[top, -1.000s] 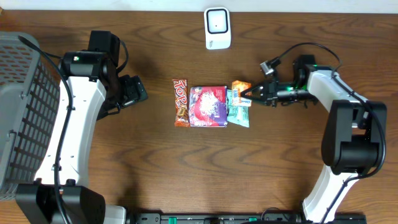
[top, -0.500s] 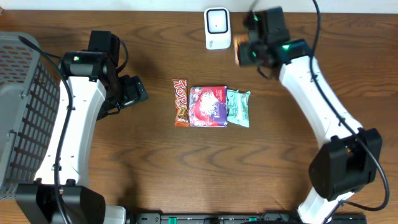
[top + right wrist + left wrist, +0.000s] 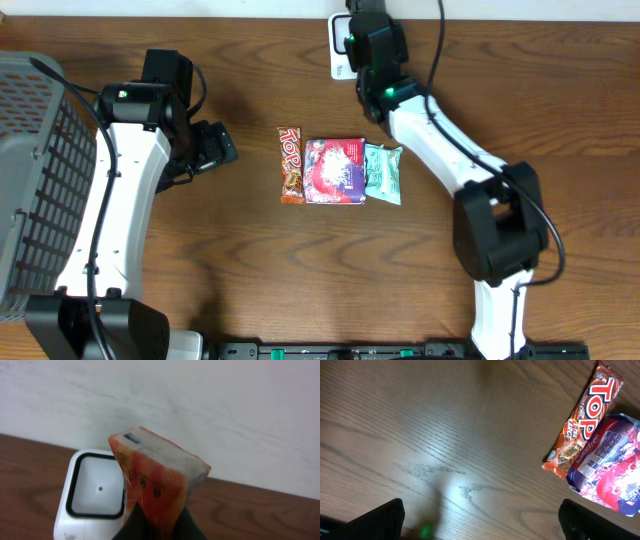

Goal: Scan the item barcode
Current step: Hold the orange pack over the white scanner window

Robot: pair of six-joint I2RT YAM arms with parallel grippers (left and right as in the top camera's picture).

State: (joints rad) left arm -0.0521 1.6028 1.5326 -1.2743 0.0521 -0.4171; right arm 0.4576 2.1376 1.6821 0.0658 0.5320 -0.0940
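Here, your right pincer (image 3: 159, 521) pinches the orange snack packet (image 3: 152, 472) before the white scanner (image 3: 95, 497) at the far tabletop (image 3: 420, 435) edge; your left pincer (image 3: 480, 527) stands spread, left of the TOP bar (image 3: 585, 415).

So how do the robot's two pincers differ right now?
The left pincer stands wide open; the right pincer is shut. The left pincer holds nothing; the right pincer grips an orange packet. The left pincer faces bare table near the TOP bar; the right pincer is up by the white scanner. Both have two dark fingers.
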